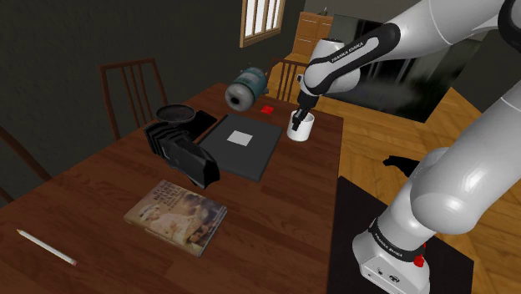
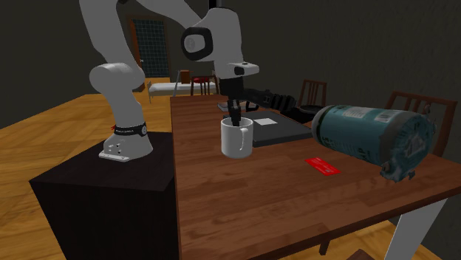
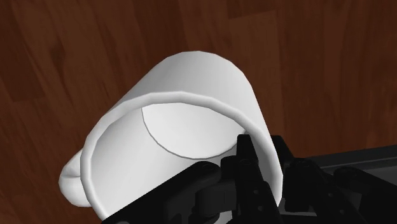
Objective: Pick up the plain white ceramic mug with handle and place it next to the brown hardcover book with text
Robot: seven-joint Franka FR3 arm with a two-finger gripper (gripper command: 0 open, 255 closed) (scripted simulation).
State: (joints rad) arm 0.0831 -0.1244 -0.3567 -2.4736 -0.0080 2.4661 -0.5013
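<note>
Mug [image 1: 300, 128] — plain white, glossy, a smooth cylinder with a loop handle. It stands upright just beside one corner of the dark grey slab [image 1: 238, 144], on the side toward the robot's stand. I cannot tell whether its base rests on the table [image 1: 275, 225] or sits barely off it.

Gripper [image 3: 264, 158]: the black fingers [image 3: 245, 153] are almost closed and pinch the mug's wall at the rim, one inside and one outside.

The slab is flat and matte, with a white square label on top. Book [image 1: 176, 215] — brown, worn printed cover, lying flat well apart from the slab, beyond the end away from the mug. A ribbed black rack [image 1: 179, 152] sits beside the slab's end away from the mug. A teal cylinder [image 1: 245, 88] on its side and a small red card [image 1: 267, 109] lie near the slab's mug end.

The table is dark reddish wood with visible grain. The plank floor [image 1: 367, 142] is lighter, the walls are dim, and one window [image 1: 262, 18] is bright.
</note>
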